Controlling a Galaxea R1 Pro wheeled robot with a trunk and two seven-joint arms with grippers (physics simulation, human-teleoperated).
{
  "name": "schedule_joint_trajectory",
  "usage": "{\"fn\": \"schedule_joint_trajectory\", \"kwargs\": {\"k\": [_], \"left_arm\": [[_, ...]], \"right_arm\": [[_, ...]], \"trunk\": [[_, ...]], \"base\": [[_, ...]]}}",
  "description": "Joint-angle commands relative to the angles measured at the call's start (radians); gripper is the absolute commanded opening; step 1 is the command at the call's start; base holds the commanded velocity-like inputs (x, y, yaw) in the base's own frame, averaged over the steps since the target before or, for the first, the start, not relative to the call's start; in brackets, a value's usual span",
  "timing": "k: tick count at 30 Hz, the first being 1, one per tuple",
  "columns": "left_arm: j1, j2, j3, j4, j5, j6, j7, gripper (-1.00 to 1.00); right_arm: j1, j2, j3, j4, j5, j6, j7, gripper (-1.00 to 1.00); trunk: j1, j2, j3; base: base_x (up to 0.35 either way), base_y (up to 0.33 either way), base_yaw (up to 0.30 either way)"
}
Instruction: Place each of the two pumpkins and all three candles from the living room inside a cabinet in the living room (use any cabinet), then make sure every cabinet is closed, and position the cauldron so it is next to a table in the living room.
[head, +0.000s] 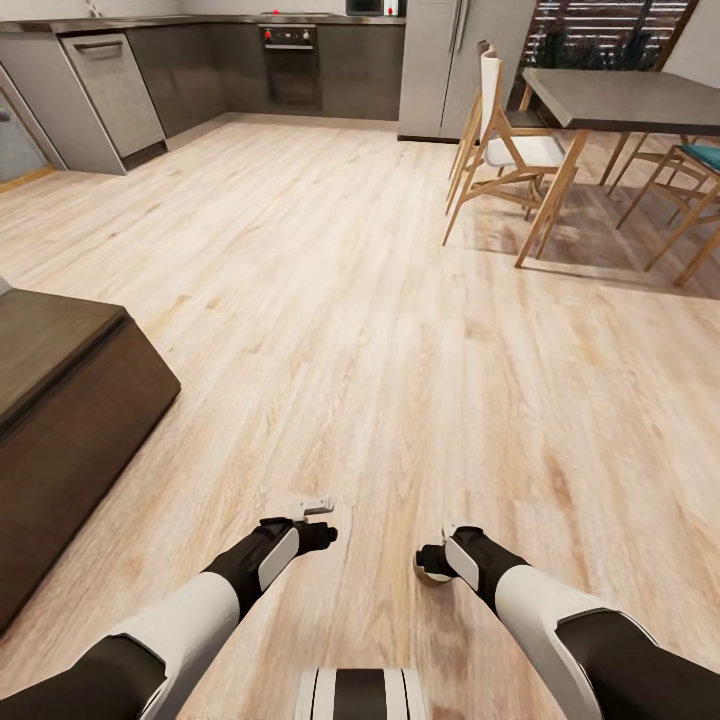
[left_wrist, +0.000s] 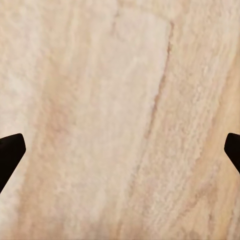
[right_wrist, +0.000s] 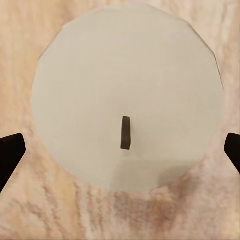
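A pale beige candle (right_wrist: 125, 75) with a short dark wick sits between the fingers of my right gripper (right_wrist: 120, 155), seen from straight above, with floor planks below it. In the head view the same candle (head: 428, 578) shows as a pale round shape at my right gripper (head: 432, 565), low and right of centre. My left gripper (head: 318, 522) hangs open over bare floor, its dark fingertips (left_wrist: 10, 155) wide apart with nothing between them. One end of the dark-brown cabinet (head: 90, 430) stands at the left edge. The pumpkins, cauldron and table are out of view.
Light wood floor (head: 330, 300) stretches ahead. A dining table (head: 620, 100) with white-and-wood chairs (head: 505, 150) stands at the far right. Grey kitchen units with an oven (head: 290, 65) line the back wall, and a tall fridge (head: 450, 60) stands beside them.
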Motion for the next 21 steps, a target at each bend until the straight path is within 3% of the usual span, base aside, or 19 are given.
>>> {"fn": "schedule_joint_trajectory", "kwargs": {"k": [1,12,21], "left_arm": [[0.0,0.001,-0.008,-0.002,0.011,0.003,0.009,1.0],[0.0,0.001,-0.008,-0.002,0.011,0.004,0.007,1.0],[0.0,0.001,-0.008,-0.002,0.011,0.003,0.007,1.0]], "right_arm": [[0.0,0.0,0.008,-0.002,-0.011,0.005,-0.006,1.0],[0.0,-0.001,0.008,-0.002,-0.011,0.005,-0.006,1.0],[0.0,-0.001,0.008,-0.002,-0.011,0.005,-0.006,1.0]], "trunk": [[0.0,0.0,-0.001],[0.004,-0.002,-0.035],[0.004,-0.002,-0.035]], "base": [[0.0,0.0,0.0],[0.0,0.0,0.0],[0.0,0.0,0.0]]}}
